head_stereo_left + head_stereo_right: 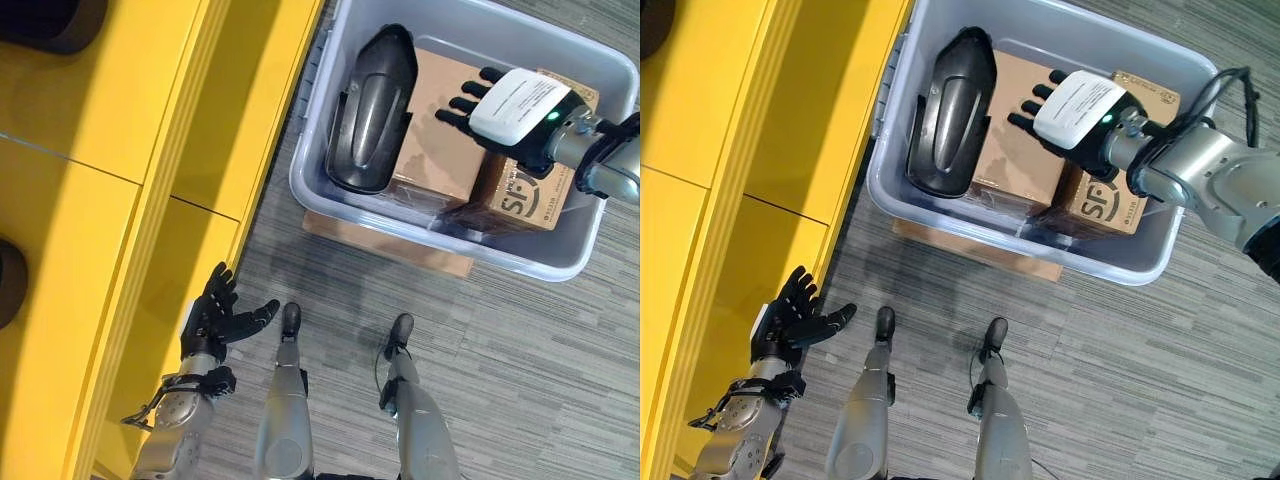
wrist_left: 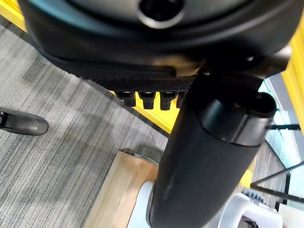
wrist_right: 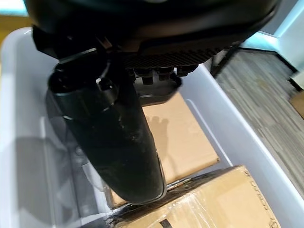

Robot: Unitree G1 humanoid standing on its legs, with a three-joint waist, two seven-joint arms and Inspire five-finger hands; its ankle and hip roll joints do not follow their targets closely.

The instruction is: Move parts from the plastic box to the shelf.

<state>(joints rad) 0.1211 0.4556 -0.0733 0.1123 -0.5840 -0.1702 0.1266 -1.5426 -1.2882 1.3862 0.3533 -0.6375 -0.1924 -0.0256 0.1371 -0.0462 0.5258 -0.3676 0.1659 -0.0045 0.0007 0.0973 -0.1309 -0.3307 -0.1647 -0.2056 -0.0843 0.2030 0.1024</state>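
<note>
Left eye view: a dark grey, glossy moulded part, long and rounded like a shell, with a ridge along its length and a narrower top end, lies in the plastic box, leaning along the side nearest the shelf. The box is pale grey and translucent and stands on a brown base on the grey floor, just beside the yellow shelf. Under and beside the part lies a flat brown cardboard box, and next to it a smaller cardboard box with dark print, wrapped in clear film. The right robot hand hovers over the cardboard boxes with its fingers straight and spread, released, grasping nothing, and apart from the dark part. The left robot hand hangs low beside the shelf's edge, fingers relaxed and released, holding nothing.
</note>
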